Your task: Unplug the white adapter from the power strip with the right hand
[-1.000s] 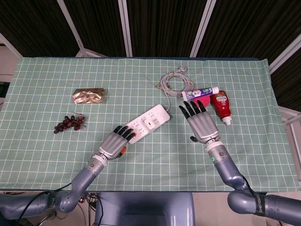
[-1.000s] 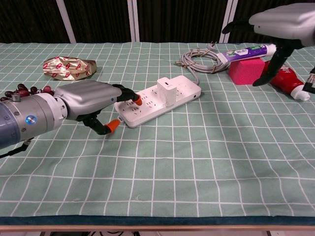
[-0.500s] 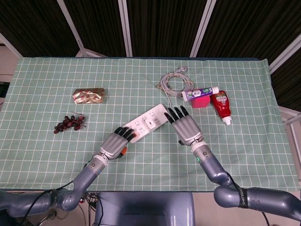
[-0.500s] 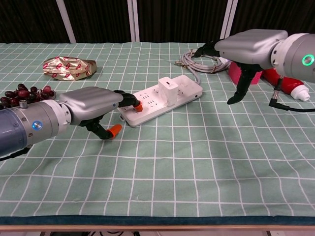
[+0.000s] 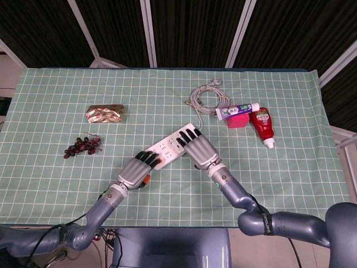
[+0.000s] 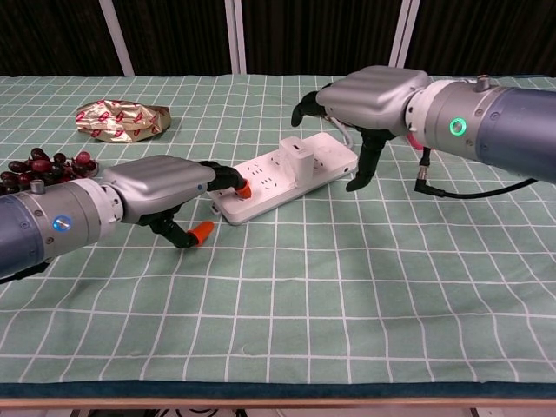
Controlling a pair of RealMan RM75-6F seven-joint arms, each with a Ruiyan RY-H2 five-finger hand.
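The white power strip (image 6: 261,185) lies at an angle in the middle of the table, with the white adapter (image 6: 298,160) standing plugged in near its middle. My right hand (image 6: 369,99) hovers just above and to the right of the adapter, fingers spread, holding nothing. In the head view the right hand (image 5: 198,149) covers the strip's right end (image 5: 165,148), and the adapter is visible beside its fingertips. Fingertips of my left hand (image 6: 162,186) rest on the strip's left end; it grips nothing there (image 5: 137,170).
A coiled grey cable (image 5: 207,99) runs from the strip toward the back. Right of it lie a toothpaste tube (image 5: 239,110) on a pink block (image 5: 238,121) and a red bottle (image 5: 262,125). A gold foil packet (image 5: 105,114) and dark grapes (image 5: 82,146) sit at left.
My right hand has swung left from beside the pink block to above the strip's right end and the adapter. The left hand has stayed on the strip's left end.
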